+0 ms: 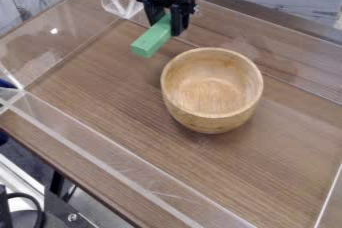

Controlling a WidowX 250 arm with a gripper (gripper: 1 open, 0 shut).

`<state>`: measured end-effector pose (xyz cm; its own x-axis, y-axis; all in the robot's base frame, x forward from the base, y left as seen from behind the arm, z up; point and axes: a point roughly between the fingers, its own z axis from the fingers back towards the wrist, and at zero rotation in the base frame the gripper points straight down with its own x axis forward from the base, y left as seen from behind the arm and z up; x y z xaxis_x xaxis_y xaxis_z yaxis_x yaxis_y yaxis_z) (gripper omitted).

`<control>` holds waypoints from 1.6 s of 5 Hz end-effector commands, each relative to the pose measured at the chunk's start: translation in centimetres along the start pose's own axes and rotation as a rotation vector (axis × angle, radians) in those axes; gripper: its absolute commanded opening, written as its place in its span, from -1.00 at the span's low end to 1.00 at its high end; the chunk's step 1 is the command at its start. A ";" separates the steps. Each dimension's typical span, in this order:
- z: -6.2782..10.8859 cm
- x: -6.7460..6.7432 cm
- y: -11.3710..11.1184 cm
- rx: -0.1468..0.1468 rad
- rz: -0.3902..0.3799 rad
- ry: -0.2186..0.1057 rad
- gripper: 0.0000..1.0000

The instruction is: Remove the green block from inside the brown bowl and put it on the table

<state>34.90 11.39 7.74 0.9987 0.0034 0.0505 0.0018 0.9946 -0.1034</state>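
Green block (152, 39): one only, a short bright bar, out of the bowl and up and left of it, tilted, its upper end caught in my grip and its lower end slanting down toward the wood.
Pincer (166, 22): one, mine, pointing down, clamped tight on the block's upper end; the dark fingers straddle it.
Brown bowl (211, 89): one, round and wooden, right of the block and clear of it; nothing lies inside.
Tabletop (94, 122): one wide wood-grain surface with low clear walls round its edge; bare boards lie under and in front of the block.
Step in hand: I judge the lifting-out is done and I am carrying the block over open wood; I cannot tell whether its low end touches the surface.
Next move: I would lower until the bar lies flat, well apart from the bowl's rim, then let go and lift straight away.
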 end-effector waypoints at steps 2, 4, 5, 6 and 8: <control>2.3 1.7 1.0 0.045 -0.005 -0.097 -1.00; 0.2 2.2 1.7 0.047 -0.003 -0.076 -1.00; 0.5 1.6 1.7 0.043 -0.003 -0.076 -1.00; 1.0 0.6 1.7 0.041 -0.003 -0.076 -1.00; 1.8 -1.3 2.0 0.042 0.004 -0.078 -1.00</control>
<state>32.85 13.03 6.21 0.9990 0.0126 0.0424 -0.0083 0.9949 -0.1001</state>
